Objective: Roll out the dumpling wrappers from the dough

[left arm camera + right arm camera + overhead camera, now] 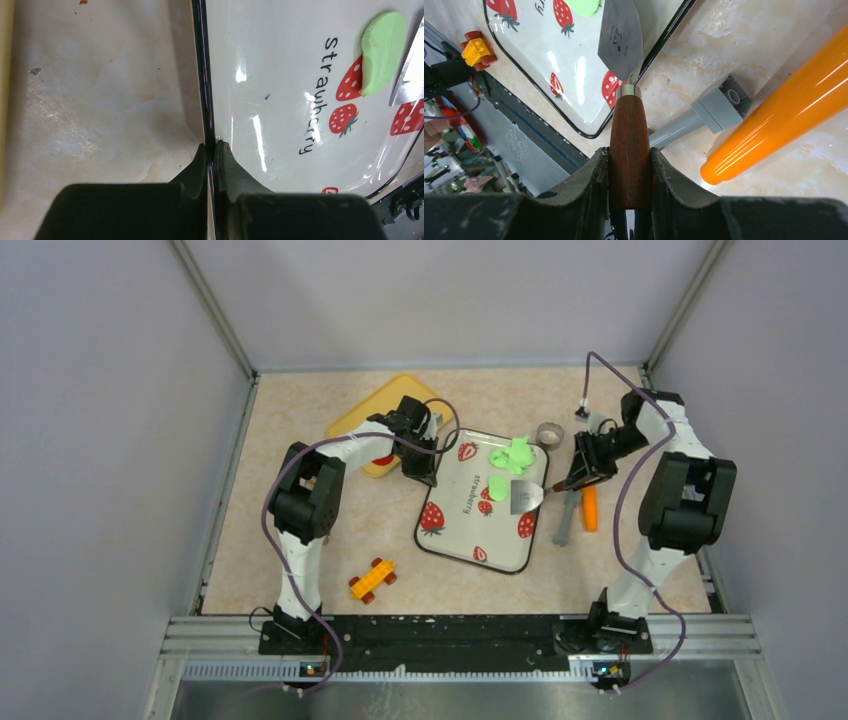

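- Scraper (620, 35) work is happening: the right tool (630, 156) is clenching its wooden handle, with the blade pointing ahead toward the wrapper (382, 52).
- The left tool (212, 150) is pinching the tray (202, 75) rim.
- Sliding the blade in flat and slow is probably working best.
- The dough (520, 452) is lying just past the blade.
- Counting: one dough lump, one wrapper, one scraper, one rolling pin (784, 95), two tools.

bright even light, glare streaks on the tray (260, 135).

Ragged green dough (520, 452) lies at the tray's (455, 537) far-right corner, a flat oval wrapper (382, 52) close to it.
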### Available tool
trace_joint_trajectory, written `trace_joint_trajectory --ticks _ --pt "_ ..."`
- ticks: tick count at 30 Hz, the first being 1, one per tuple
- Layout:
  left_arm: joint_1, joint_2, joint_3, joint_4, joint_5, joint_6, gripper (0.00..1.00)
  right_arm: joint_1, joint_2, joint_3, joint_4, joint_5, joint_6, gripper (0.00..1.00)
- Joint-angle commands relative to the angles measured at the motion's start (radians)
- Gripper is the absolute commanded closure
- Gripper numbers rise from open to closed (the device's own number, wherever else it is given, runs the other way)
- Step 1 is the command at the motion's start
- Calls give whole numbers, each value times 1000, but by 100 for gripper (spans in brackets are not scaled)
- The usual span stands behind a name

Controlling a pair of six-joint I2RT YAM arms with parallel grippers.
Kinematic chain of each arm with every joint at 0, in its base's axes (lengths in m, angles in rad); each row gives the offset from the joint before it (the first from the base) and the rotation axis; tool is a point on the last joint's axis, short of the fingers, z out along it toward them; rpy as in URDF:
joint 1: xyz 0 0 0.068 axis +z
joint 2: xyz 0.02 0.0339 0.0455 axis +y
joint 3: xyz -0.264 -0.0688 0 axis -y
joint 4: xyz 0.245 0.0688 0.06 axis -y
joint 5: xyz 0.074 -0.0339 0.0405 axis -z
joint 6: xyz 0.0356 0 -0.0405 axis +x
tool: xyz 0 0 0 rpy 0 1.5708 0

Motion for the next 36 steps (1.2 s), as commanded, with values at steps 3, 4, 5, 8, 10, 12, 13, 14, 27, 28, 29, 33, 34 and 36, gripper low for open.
trace_joint_trajectory --ticks 3,4,5,8,10,12,13,14,27,28,29,33,34,36 --pt "-7 10 3 -14 32 37 100 -16 81 65 10 3 30 100" --pt "-7 10 3 -14 32 38 100 -15 100 71 7 3 30 100" --pt "-7 10 4 -15 33 39 100 -16 113 79 -1 4 30 100" --pt "-5 10 5 -17 35 39 100 -16 140 98 -12 12 28 100" --pt "-5 12 9 -17 40 39 100 -15 148 106 -16 15 29 100" --pt "-4 16 12 -17 43 38 100 -15 153 112 -14 18 36 100" --pt "-3 18 15 -17 44 38 100 -15 156 114 -13 17 36 100" --pt "-4 21 18 -18 47 36 100 -14 159 117 -13 16 36 100" --pt "10 54 49 -26 129 91 100 65 252 178 14 -43 23 100" --pt "11 56 56 -29 129 98 100 70 261 186 15 -52 18 100" --pt "12 57 62 -32 131 105 100 75 269 191 15 -63 13 100" --pt "16 59 79 -43 133 118 100 81 274 212 1 -134 -19 100" --pt "15 59 81 -45 133 121 100 80 269 211 -3 -151 -27 100" --pt "16 56 81 -47 133 124 100 79 254 208 -20 -182 -66 100"
